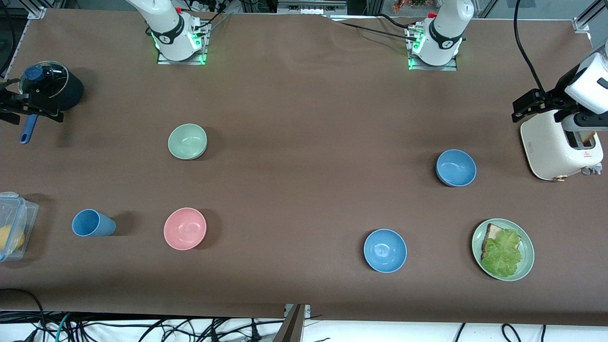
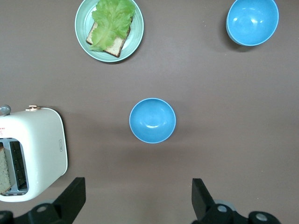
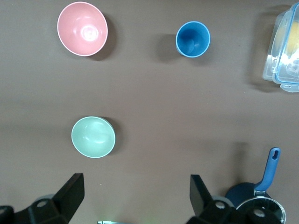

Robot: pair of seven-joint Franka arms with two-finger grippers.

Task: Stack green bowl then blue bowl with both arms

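Brown table (image 1: 304,95): green bowl (image 1: 187,141), blue bowl (image 1: 456,167) apart; both grippers spread, empty.

brown table (image 1: 304,190): bowls, cup (image 1: 92,223), plate (image 1: 526,266), toaster (image 1: 555,147).

The clear plastic container with a blue lid (image 1: 13,228) was cut off by the front view's edge, and its yellow content could not be identified. The white toaster (image 2: 29,154) was cut off in the left wrist view.
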